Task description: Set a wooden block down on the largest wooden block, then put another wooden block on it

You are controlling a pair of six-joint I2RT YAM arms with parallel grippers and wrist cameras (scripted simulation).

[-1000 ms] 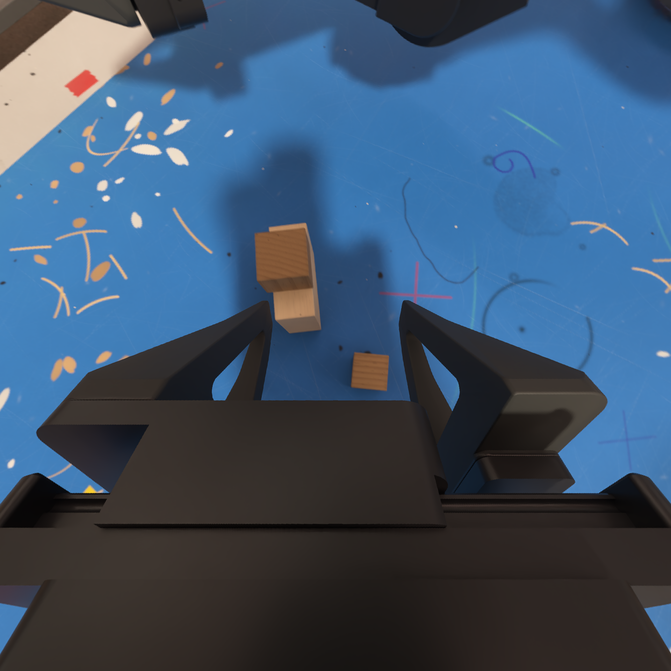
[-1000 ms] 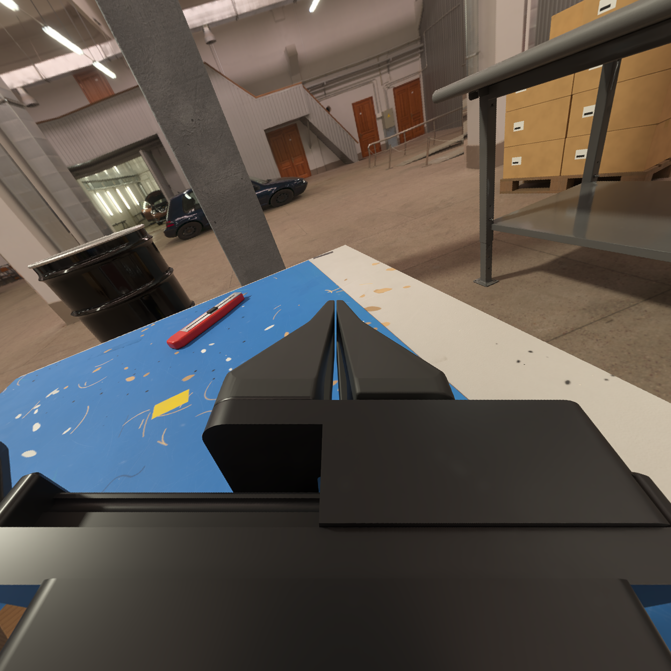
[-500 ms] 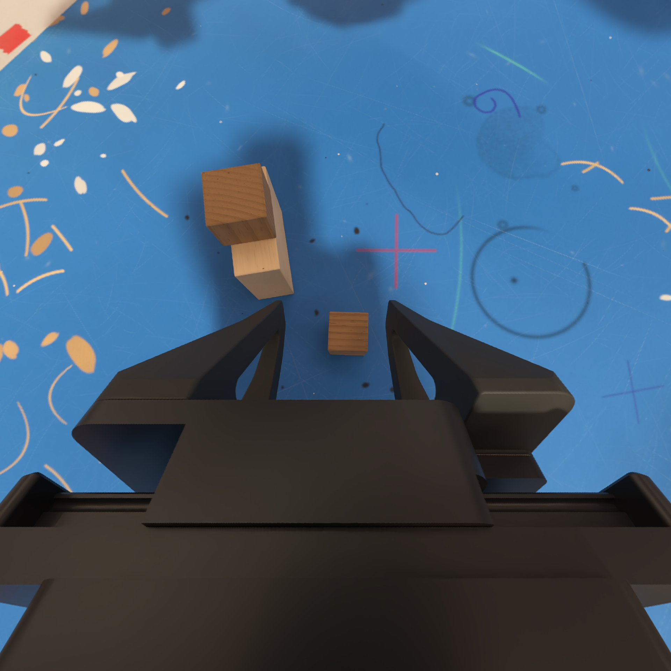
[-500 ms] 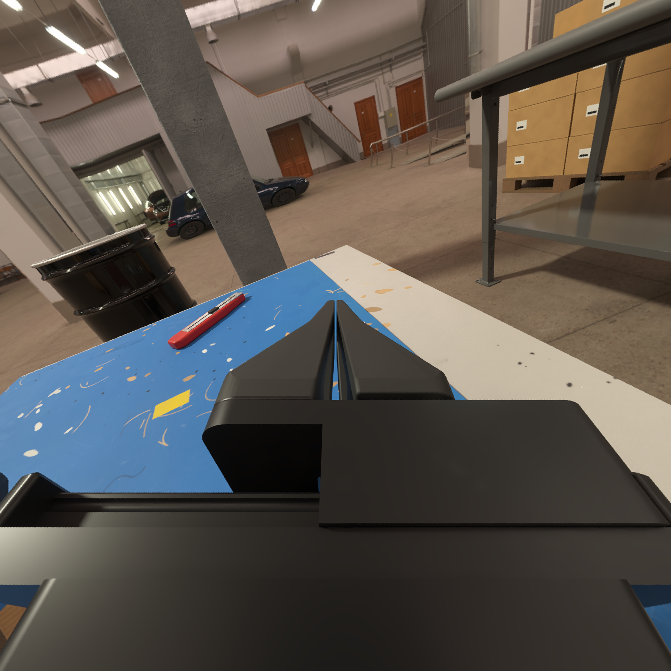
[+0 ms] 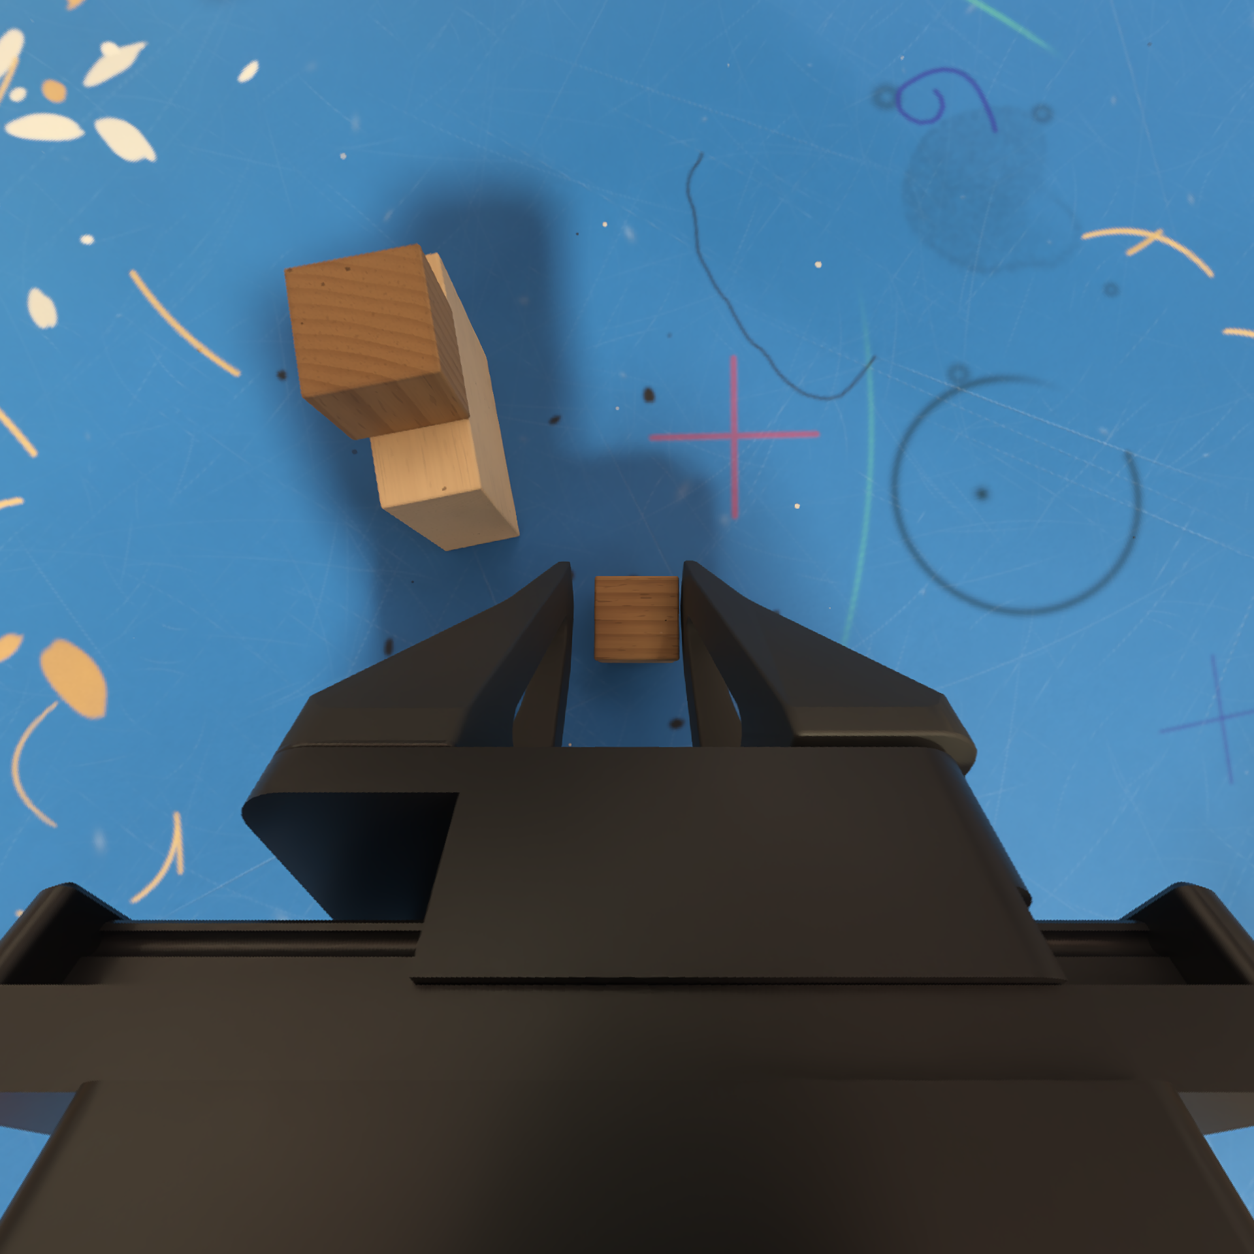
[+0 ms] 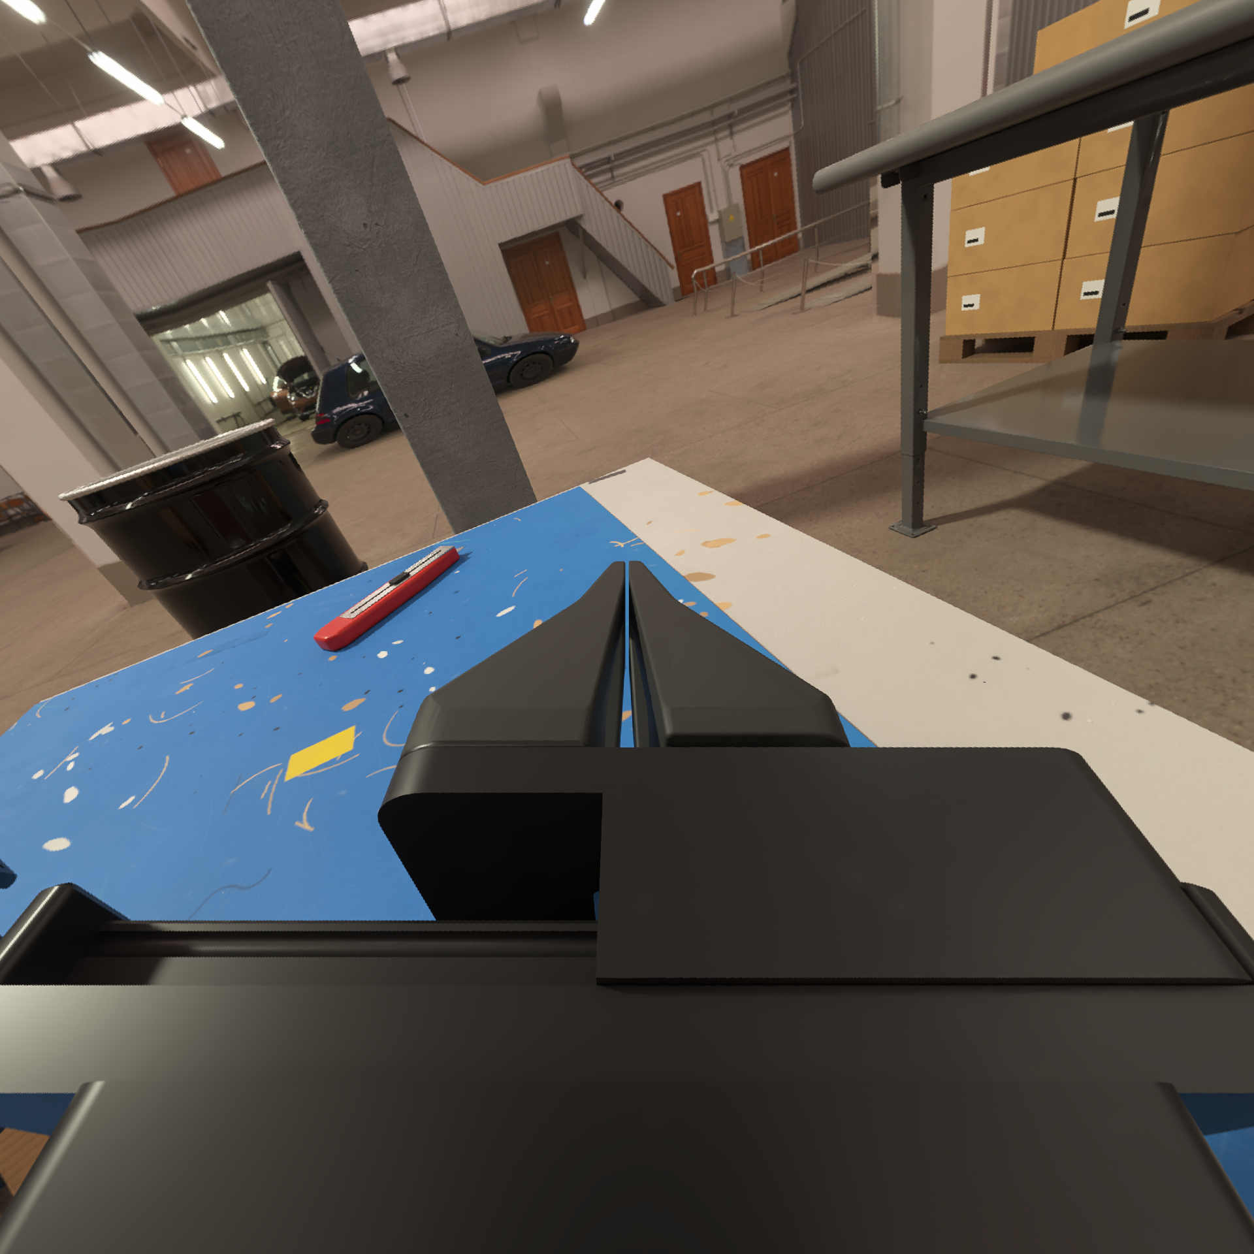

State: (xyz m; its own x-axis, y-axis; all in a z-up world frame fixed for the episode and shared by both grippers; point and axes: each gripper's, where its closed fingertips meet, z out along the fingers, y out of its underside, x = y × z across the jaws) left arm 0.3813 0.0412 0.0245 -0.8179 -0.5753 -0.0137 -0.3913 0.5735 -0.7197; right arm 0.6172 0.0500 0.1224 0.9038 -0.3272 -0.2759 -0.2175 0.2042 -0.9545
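In the left wrist view a small brown wooden cube point(image 5: 636, 617) lies on the blue mat between the fingers of my left gripper point(image 5: 625, 566). The right finger is at the cube's side and a thin gap shows at the left finger, so the jaws are narrowly open around it. Up and to the left, a darker wooden cube point(image 5: 366, 326) rests on one end of the long pale wooden block point(image 5: 441, 488), the largest one. My right gripper point(image 6: 626, 566) is shut and empty above the mat's far corner; a bit of a wooden block shows at the bottom left corner of its view.
A red utility knife point(image 6: 387, 597) lies on the blue mat point(image 6: 203, 780) near the far edge. A white strip point(image 6: 848, 644) borders the mat on the right. A black drum point(image 6: 203, 516), a grey pillar and a metal shelf stand beyond the table.
My left gripper has come down and back over the small cube, and its jaws have narrowed around it. The stacked blocks look closer. The right gripper has not moved.
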